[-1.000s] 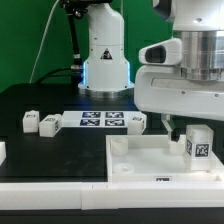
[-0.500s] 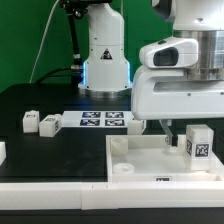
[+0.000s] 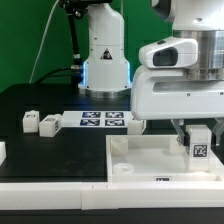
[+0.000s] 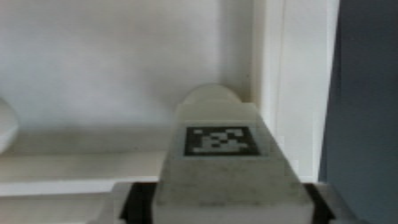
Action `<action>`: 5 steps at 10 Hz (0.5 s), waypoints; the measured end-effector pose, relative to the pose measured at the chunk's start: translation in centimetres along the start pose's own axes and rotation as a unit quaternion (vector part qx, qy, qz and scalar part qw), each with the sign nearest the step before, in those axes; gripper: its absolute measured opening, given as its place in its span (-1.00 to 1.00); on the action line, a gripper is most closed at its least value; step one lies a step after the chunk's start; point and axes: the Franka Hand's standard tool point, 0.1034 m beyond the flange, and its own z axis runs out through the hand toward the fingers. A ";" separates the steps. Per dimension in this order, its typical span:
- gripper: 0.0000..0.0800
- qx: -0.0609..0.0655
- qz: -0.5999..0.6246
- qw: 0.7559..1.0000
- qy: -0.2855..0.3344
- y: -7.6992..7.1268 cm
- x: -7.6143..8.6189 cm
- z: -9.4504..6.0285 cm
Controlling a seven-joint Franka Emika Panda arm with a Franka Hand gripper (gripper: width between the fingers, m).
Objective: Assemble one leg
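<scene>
We see a white leg [image 3: 199, 141] with a black-and-white square tag, same in the wrist view [image 4: 222, 150]. White panel [image 3: 140, 160], black table [image 3: 30, 95], green backdrop [image 3: 25, 35]. Marker board [image 3: 100, 120] white with black-and-white tags. Two white tagged legs [image 3: 38, 122] nearby.

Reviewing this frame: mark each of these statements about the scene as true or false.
1. The gripper holds a small white plastic leg bearing a black-and-white tag. True.
2. That leg stands over the large white square panel. True.
3. The panel sits on a red table. False; the table is black.
4. No other legs are in view. False; loose legs lie on the table toward the exterior view's left.
5. The marker board is lifted by the arm. False; it lies flat on the table.
</scene>
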 end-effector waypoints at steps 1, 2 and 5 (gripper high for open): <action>-0.27 0.001 0.089 0.996 0.000 0.1 0.1 0.0; -0.27 0.002 0.160 0.987 0.003 0.1 0.1 0.0; -0.27 0.001 0.340 0.940 0.005 0.1 0.0 0.1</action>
